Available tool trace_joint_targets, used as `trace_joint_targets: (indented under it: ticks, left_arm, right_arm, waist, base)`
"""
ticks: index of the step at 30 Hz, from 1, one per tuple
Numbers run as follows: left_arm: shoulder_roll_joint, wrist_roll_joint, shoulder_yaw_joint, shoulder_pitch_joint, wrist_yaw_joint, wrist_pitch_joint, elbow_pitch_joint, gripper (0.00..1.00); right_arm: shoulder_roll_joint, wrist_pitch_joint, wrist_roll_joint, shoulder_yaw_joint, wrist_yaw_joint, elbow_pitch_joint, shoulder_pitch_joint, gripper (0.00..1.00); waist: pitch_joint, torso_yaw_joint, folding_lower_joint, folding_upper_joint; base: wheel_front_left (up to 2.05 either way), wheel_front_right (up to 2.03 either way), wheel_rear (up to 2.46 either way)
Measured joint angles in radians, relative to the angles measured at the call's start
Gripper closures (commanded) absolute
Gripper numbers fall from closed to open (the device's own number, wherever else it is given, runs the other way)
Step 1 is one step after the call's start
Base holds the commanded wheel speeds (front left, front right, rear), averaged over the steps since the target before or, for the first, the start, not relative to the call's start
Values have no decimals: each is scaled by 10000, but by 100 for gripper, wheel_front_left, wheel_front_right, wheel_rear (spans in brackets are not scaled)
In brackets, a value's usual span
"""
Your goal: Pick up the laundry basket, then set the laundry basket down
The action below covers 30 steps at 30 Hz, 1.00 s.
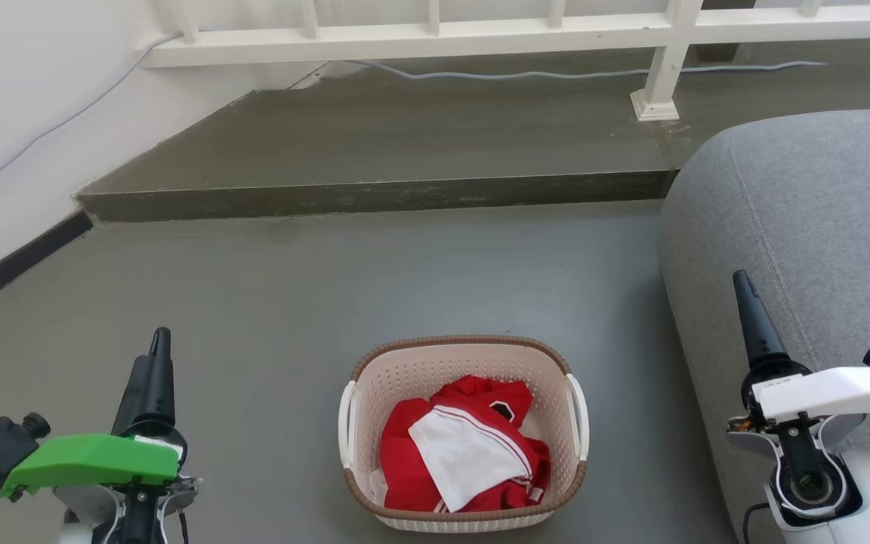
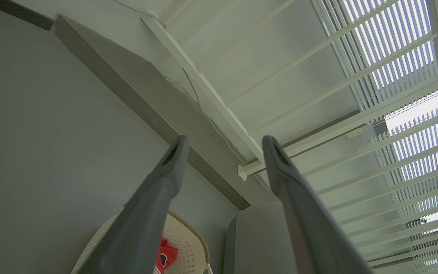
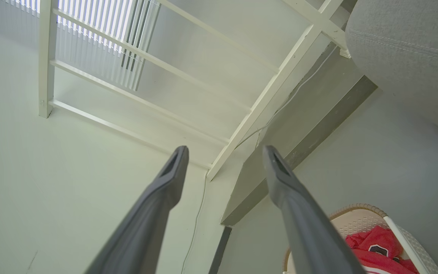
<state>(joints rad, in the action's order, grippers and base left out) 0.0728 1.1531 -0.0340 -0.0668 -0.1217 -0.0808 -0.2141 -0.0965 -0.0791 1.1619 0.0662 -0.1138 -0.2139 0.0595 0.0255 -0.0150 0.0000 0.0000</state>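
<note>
**Head view.** We found the laundry basket (image 1: 424, 370) standing upright on the grey floor (image 1: 314, 287), low in the middle of the frame and just beside the grey sofa (image 1: 820, 227) on its right. It held a crumpled red garment (image 1: 405, 461) with a white panel trimmed in red, and the cloth lay below the brown rim. The left hand (image 1: 157, 338) stood well to the basket's left. The right hand (image 1: 741, 281) stood well to its right, against the sofa's edge. Both pointed away from the robot, and neither touched the basket or its white side handles (image 1: 345, 423). The spread of the fingers could not be read from this angle.

**Left wrist view.** The two dark fingers (image 2: 165, 179) of the left hand stood wide apart with nothing between them. A corner of the basket, with a scrap of red cloth inside, showed at the bottom edge next to the sofa. Beyond lay a raised step (image 2: 146, 99) and a white railing (image 2: 318, 49).

**Right wrist view.** The right hand's fingers were likewise spread wide and held nothing. The basket's rim and the red garment sat at the lower right, apart from the fingers.

**Progress.** We judged the task to be at its start. The basket rested ungrasped on the floor, so the reach to it, the lift and the setting down all remained.
</note>
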Motion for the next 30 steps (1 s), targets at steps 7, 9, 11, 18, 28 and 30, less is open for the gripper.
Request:
trace_joint_targets:
  ticks: [7, 9, 11, 18, 28, 30]
  left_arm:
    - [2, -1097, -33, -1, 0, -201, 86, 0]
    - [6, -1453, -36, -2, 0, -309, 150, 0]
    - [19, -1873, -54, -5, -2, -391, 232, 0]
    - [27, -3016, -163, -15, -2, -625, 314, 0]
    - [50, -5079, -276, -105, -12, -976, 349, 0]
    - [54, -5515, -274, -174, -12, -1066, 362, 0]
  right_arm:
    - [-29, -274, -1145, 171, -2, 58, 147, 0]
    - [-67, -341, -1496, 226, -2, 79, 154, 0]
    - [-105, -414, -1912, 280, -4, 79, 155, 0]
    - [-255, -648, -3260, 460, 6, 73, 214, 0]
    - [-272, -976, -4968, 736, 211, 0, 367, 0]
    - [-288, -1068, -5317, 750, 293, -15, 371, 0]
  waist:
    - [45, -37, 0, 0]
    - [60, -43, 0, 0]
    - [77, -45, 0, 0]
    - [128, -34, 0, 0]
    - [159, -26, 0, 0]
    - [161, -34, 0, 0]
  base:
    - [0, 0, 0]
    - [0, 0, 0]
    - [0, 0, 0]
    - [0, 0, 0]
    - [0, 0, 0]
    - [0, 0, 0]
